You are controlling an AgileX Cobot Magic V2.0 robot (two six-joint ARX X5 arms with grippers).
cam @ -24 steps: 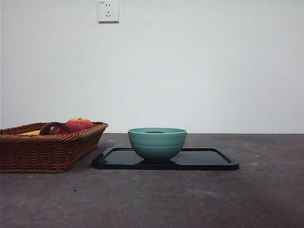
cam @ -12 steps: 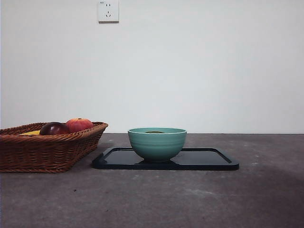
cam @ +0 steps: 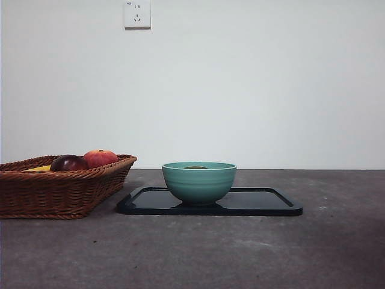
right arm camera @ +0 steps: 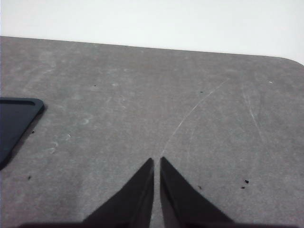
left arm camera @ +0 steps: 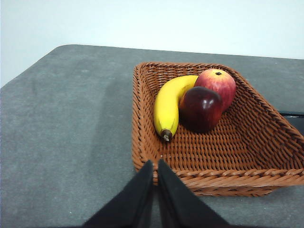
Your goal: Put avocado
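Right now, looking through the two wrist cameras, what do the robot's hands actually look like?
Each one is a pair of plain matte black blades, wide at the base and tapering to thin pointed tips. The left hand and right hand look alike. No cables, labels or markings show on either, and nothing of the arms behind them is in view. The front view shows neither hand.

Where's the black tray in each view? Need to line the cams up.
Front view: black tray at centre, under the teal bowl, just right of the wicker basket.
Left wrist view: a dark sliver at the right edge, beyond the basket.
Right wrist view: one rounded corner at the left edge.
Shared landmark: the tray itself.
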